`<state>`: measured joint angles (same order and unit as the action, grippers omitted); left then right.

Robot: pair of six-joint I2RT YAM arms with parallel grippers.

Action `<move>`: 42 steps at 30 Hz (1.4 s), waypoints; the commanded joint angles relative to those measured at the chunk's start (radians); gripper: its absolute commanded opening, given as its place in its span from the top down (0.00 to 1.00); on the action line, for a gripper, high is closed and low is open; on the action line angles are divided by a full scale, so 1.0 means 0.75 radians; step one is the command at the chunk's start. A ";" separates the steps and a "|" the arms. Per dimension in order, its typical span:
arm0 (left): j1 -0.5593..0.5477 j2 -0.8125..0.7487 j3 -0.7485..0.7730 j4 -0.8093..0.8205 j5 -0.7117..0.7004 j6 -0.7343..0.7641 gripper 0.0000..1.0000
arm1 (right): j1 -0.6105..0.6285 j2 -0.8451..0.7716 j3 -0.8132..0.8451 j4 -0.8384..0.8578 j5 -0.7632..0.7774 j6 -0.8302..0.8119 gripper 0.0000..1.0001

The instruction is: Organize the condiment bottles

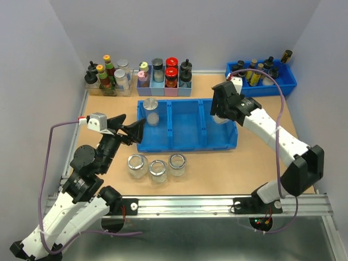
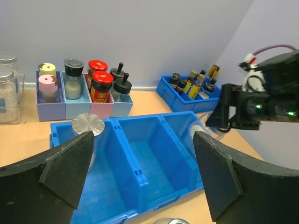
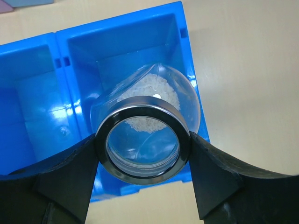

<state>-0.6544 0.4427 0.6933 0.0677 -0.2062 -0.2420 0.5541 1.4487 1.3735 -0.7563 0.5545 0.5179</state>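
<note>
1. The left gripper (image 1: pixel 132 129) hangs at the 9 o'clock end of the blue tray (image 1: pixel 187 144). Its jaws are spread wide and empty, and its arm is folded up from the near-left base, aimed toward 2 o'clock.
2. Just inside that end, the lidded jar (image 1: pixel 151 111) stands upright in the tray's left compartment. It looks to be the one bottle already put away.
3. At the tray's 7 o'clock, three open jars (image 1: pixel 158 169) sit close together in a row on the table, with neither arm touching them. The middle compartment holds nothing.
4. At the tray's 3 o'clock end, the right gripper (image 3: pixel 142 149) is clamped on the metal rim of a fifth jar (image 3: pixel 149 91). The jar is tilted, with white grains inside, and sits over the right compartment. Whether it touches the floor cannot be told.
5. The right arm rises from the near-right base, elbow out at 4 o'clock, and reaches back toward 10 o'clock.
6. By this reckoning, one jar is placed, one is about to be set down, and three are left.
</note>
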 commanded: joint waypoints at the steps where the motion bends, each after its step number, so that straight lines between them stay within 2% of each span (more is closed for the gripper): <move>1: -0.003 -0.032 -0.027 0.035 0.013 -0.007 0.01 | -0.072 0.079 0.114 0.188 -0.091 -0.003 1.00; 9: -0.003 -0.071 -0.041 0.020 0.013 -0.013 0.01 | -0.121 0.281 0.257 0.217 -0.214 0.048 1.00; 14: -0.003 -0.085 -0.045 0.018 0.003 -0.009 0.01 | -0.127 0.408 0.312 0.217 -0.206 0.064 1.00; 29: -0.003 -0.116 -0.065 0.002 -0.030 -0.002 0.01 | -0.131 0.509 0.284 0.217 -0.156 0.166 0.99; 32: -0.005 -0.112 -0.065 0.004 -0.030 0.000 0.01 | -0.133 0.498 0.255 0.217 -0.158 0.213 0.79; 34: -0.003 -0.110 -0.065 0.004 -0.028 -0.002 0.01 | -0.133 0.500 0.251 0.217 -0.160 0.224 0.56; 37: -0.005 -0.106 -0.065 0.006 -0.026 -0.005 0.01 | -0.133 0.502 0.257 0.217 -0.169 0.230 0.08; 38: -0.003 -0.106 -0.063 0.006 -0.026 -0.007 0.01 | -0.133 0.500 0.259 0.217 -0.167 0.230 0.00; 42: -0.003 -0.104 -0.065 0.008 -0.028 -0.007 0.01 | -0.131 0.476 0.257 0.217 -0.140 0.232 0.00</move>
<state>-0.6544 0.3634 0.6601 0.0391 -0.2188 -0.2481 0.4557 1.8523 1.5352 -0.6441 0.4232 0.6678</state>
